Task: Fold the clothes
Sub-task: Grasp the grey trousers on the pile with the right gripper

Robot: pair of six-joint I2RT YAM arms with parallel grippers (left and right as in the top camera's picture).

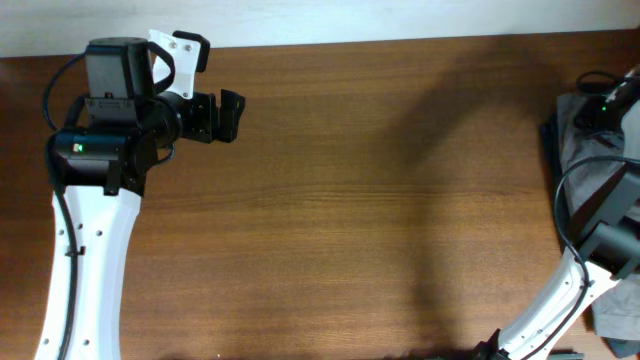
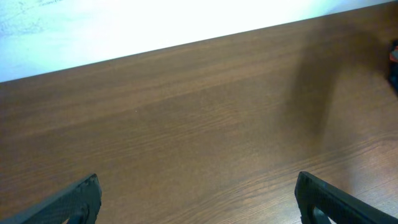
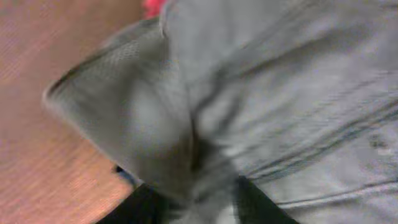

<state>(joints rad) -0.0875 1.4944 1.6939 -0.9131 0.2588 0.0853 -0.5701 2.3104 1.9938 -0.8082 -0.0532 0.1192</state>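
Observation:
The grey-khaki garment (image 1: 583, 133) lies bunched at the table's far right edge, partly out of view. In the right wrist view it (image 3: 280, 93) fills most of the frame, blurred, with stitched seams and a lifted flap. My right gripper (image 3: 205, 202) is opening over a bunched fold of it. A bit of red cloth (image 3: 152, 6) shows at the top and a sliver of dark blue cloth (image 3: 126, 176) under the flap. My left gripper (image 1: 228, 116) (image 2: 199, 202) is open and empty above bare wood at the far left, far from the clothes.
The brown wooden table (image 1: 370, 200) spans the view, with a white wall strip (image 2: 124, 25) along its far edge. The right arm (image 1: 560, 300) and its cables rise along the right side over more grey cloth (image 1: 615, 312).

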